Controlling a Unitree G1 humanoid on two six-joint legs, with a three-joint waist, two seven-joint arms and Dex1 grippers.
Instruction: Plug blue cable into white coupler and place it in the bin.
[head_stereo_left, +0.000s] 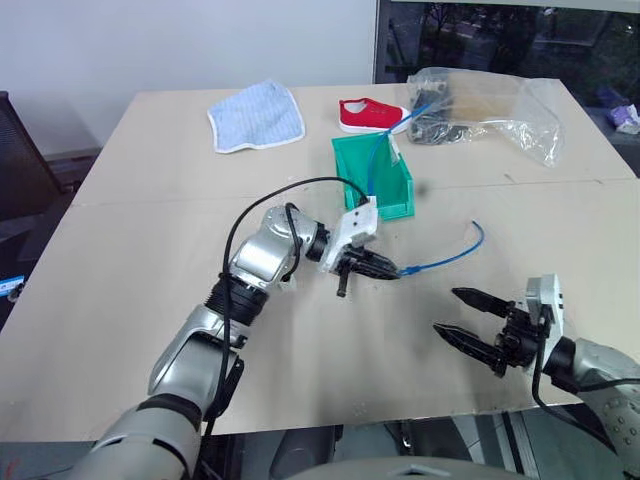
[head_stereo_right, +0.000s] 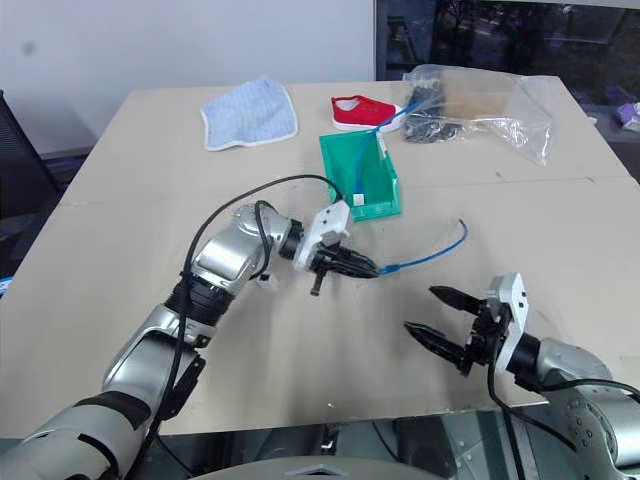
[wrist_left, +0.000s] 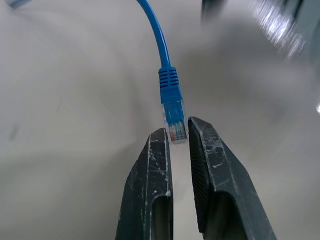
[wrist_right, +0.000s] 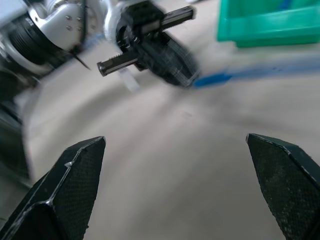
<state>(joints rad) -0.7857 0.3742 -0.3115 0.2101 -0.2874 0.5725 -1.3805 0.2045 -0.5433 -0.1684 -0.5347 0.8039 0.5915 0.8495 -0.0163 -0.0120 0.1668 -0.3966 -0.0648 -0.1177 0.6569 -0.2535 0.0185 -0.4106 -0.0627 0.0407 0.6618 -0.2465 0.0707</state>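
Nearest the table's front edge, on the right, the right gripper (head_stereo_left: 468, 313) hangs just above the tan table (head_stereo_left: 150, 300) with its two black fingers spread wide and nothing between them; it points toward the left and slightly away. A little farther in, at the middle of the table, the left gripper (head_stereo_left: 378, 268) points to the right with its fingers pinched together on the clear plug at one end of the blue cable (head_stereo_left: 452, 256). The left wrist view shows that plug (wrist_left: 174, 120) squeezed between the two fingertips, the ribbed blue boot just beyond them. From the plug the cable runs to the right and curls upward, its free end lifted off the table between the two grippers and a bit farther back. Beyond the left gripper stands the green bin (head_stereo_left: 375, 178), well apart from the right gripper. A second, longer blue cable (head_stereo_left: 385, 140) rises out of the bin and leads back toward a crumpled clear plastic bag (head_stereo_left: 500, 112) at the far right. I cannot make out the white coupler with any certainty. Just left of that bag, at the far side, lies a red shoe (head_stereo_left: 368, 113), and farther left a pale blue cloth (head_stereo_left: 256, 116).
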